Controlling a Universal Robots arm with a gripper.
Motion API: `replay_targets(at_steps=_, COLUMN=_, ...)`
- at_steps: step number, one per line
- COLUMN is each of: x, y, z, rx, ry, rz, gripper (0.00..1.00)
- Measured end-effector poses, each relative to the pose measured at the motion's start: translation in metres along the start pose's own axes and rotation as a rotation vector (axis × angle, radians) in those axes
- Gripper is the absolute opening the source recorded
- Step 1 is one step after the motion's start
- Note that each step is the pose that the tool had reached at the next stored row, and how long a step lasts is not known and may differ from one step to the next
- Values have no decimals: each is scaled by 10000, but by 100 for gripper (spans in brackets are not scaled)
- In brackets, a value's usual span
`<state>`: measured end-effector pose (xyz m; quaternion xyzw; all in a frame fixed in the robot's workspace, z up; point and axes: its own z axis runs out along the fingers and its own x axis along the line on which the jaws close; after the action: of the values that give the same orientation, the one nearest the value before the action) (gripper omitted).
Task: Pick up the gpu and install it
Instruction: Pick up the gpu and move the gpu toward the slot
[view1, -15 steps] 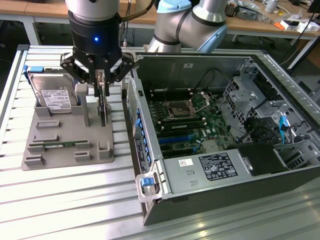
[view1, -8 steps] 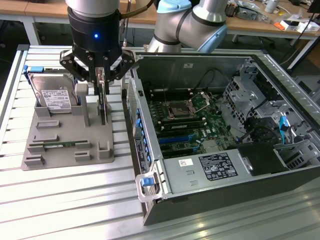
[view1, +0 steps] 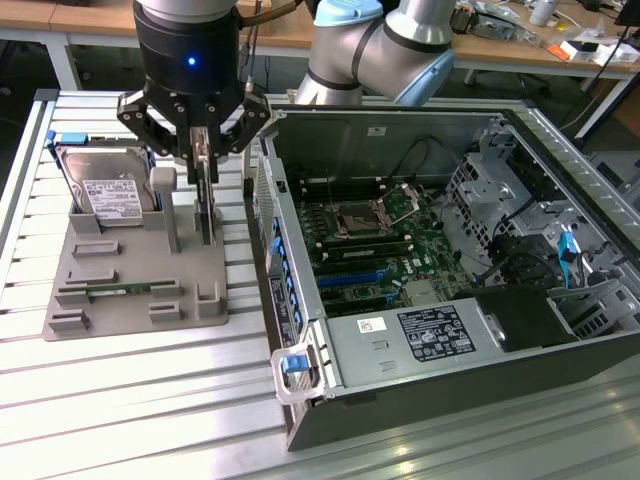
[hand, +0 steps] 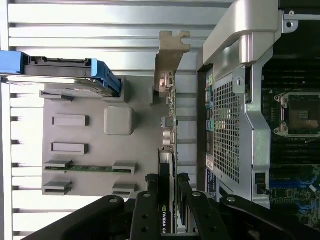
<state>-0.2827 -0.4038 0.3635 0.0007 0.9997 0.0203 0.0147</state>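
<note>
The slim black rectangular gpu (view1: 206, 215) (hand: 168, 142), with a silver-beige metal bracket (hand: 168, 62) at one end, hangs on edge above the grey plastic holder tray (view1: 130, 300) (hand: 90, 135) on the slatted aluminium counter (view1: 120, 400), just beside the open grey computer case (view1: 420, 360). The black gripper (view1: 205, 165) (hand: 167, 187) has its fingers (hand: 152, 189) clenched on the card's upper edge. It looks light and stiff but fragile, so it is best taken by its flat faces, away from the connector edge and small components
</note>
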Motion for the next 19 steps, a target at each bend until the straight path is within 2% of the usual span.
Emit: replay_targets(at_steps=19, x=-3, y=4, z=-85, rx=-6, ry=0, rz=0, gripper=27)
